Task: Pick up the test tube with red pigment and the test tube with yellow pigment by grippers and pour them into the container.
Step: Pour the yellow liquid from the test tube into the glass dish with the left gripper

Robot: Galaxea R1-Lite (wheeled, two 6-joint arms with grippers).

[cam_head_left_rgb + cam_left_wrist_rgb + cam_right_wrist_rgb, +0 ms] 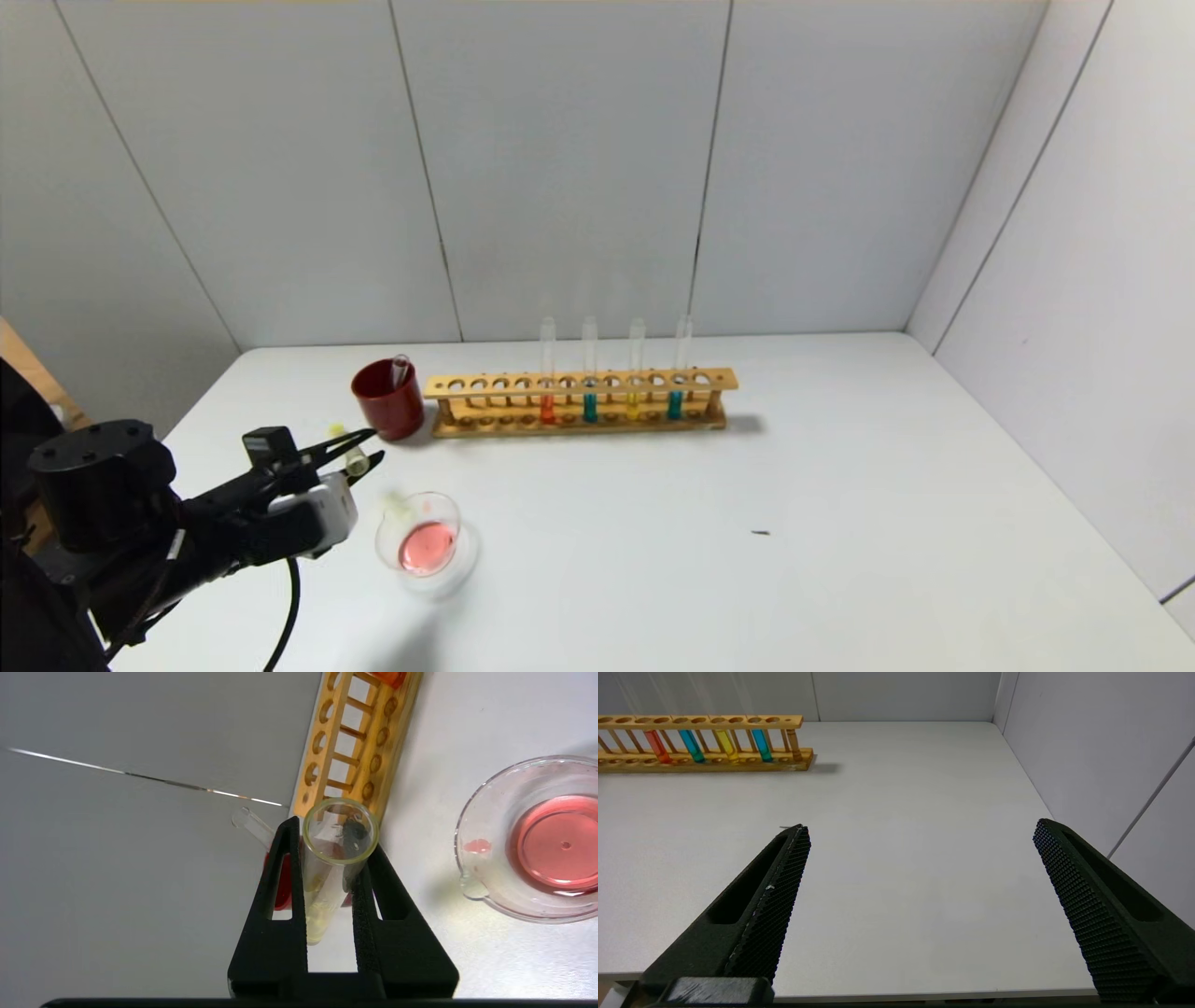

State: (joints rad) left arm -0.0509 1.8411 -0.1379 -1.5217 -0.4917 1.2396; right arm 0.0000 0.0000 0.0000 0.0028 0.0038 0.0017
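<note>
My left gripper [367, 448] is shut on the test tube with yellow pigment [347, 448], holding it tilted above the table between the dark red cup and the container. In the left wrist view the gripper [332, 836] clamps this tube [327, 882] near its open mouth; pale yellow liquid sits at its round end. The container [439, 505] holds pink-red liquid and also shows in the left wrist view [486, 812]. A test tube with red pigment [547, 399] stands in the rack. My right gripper [922, 828] is open and empty above bare table.
The wooden rack [579, 384] stands at the back with an orange-red, a yellow [634, 397] and two teal tubes. The dark red cup [390, 401] by its left end holds an empty tube. A small dark speck [761, 533] lies on the table.
</note>
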